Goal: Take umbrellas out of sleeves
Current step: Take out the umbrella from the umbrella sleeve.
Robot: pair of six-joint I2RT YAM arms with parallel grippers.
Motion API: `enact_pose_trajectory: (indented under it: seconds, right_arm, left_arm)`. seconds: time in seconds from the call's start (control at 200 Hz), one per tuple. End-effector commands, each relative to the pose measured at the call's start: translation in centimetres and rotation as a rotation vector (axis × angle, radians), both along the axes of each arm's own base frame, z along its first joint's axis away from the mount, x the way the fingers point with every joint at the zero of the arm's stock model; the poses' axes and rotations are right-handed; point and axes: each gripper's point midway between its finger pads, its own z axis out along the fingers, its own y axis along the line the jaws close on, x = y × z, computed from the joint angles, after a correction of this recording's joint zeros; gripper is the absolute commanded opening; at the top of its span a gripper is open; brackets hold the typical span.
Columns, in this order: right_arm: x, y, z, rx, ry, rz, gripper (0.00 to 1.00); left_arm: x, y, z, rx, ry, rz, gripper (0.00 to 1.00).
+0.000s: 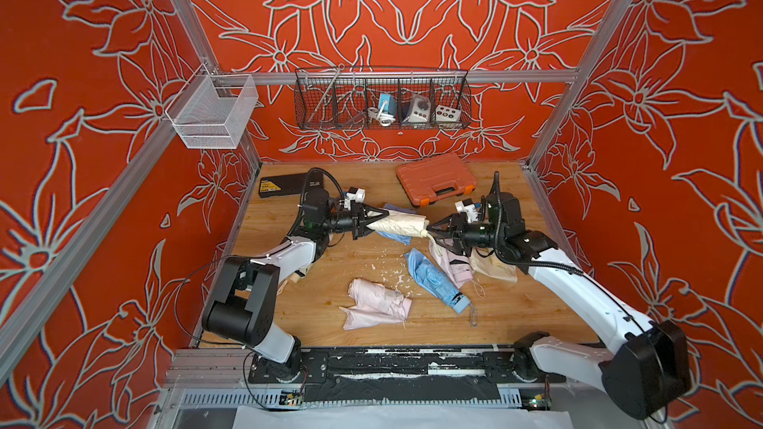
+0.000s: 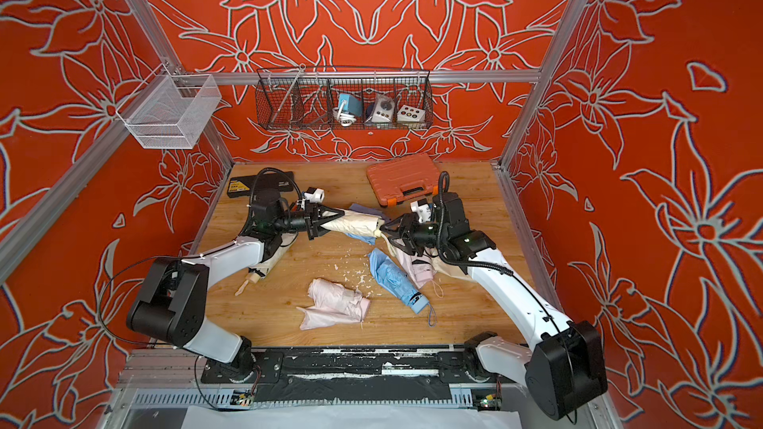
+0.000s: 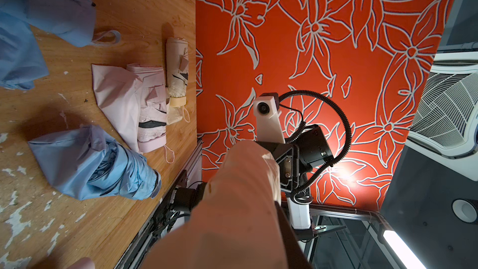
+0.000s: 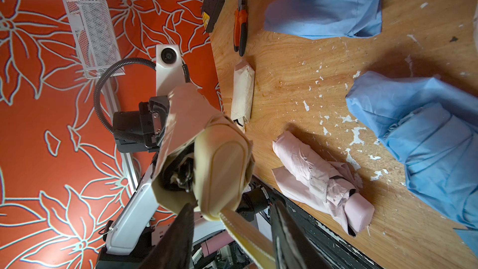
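Cream umbrella (image 4: 222, 174), handle end protruding from cream sleeve (image 1: 396, 224), held above table (image 1: 322, 282) at centre of both top views; left gripper (image 1: 377, 220) clamped on sleeve's closed tip, right gripper (image 1: 431, 232) part open at umbrella's handle end.

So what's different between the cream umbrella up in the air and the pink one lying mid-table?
The cream umbrella is held off the table, while the pink umbrella lies on it. The cream one sits mostly inside its cream sleeve, only the handle poking out; the pink one is bare, lying on its limp pink sleeve. Both are folded shut.
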Motion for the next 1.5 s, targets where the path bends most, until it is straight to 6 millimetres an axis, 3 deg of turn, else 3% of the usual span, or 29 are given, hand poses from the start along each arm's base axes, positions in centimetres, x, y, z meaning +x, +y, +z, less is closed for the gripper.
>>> enact_pose_trajectory:
  seconds: [0.0,0.44,0.671,1.246,1.496]
  right_arm:
    - [0.7,0.4,0.8,0.041,-0.016,-0.006,0.5]
    - [1.5,1.1,1.1,0.086,-0.013,-0.005,0.47]
    - [1.2,1.2,0.0,0.093,0.026,-0.004,0.47]
    - [1.2,1.7,-0.6,0.121,0.043,0.004,0.43]
    - [0.7,3.0,-0.5,0.166,0.066,0.063,0.45]
  left_arm:
    - [-1.0,-0.3,2.5,-0.027,-0.104,-0.039,0.18]
    - [-1.4,-0.5,2.4,-0.022,-0.106,-0.053,0.18]
    - [-1.5,-0.7,2.7,-0.027,-0.112,-0.056,0.19]
    - [-1.8,-1.0,2.8,-0.036,-0.109,-0.064,0.18]
    - [-1.7,-1.0,2.6,-0.033,-0.106,-0.066,0.18]
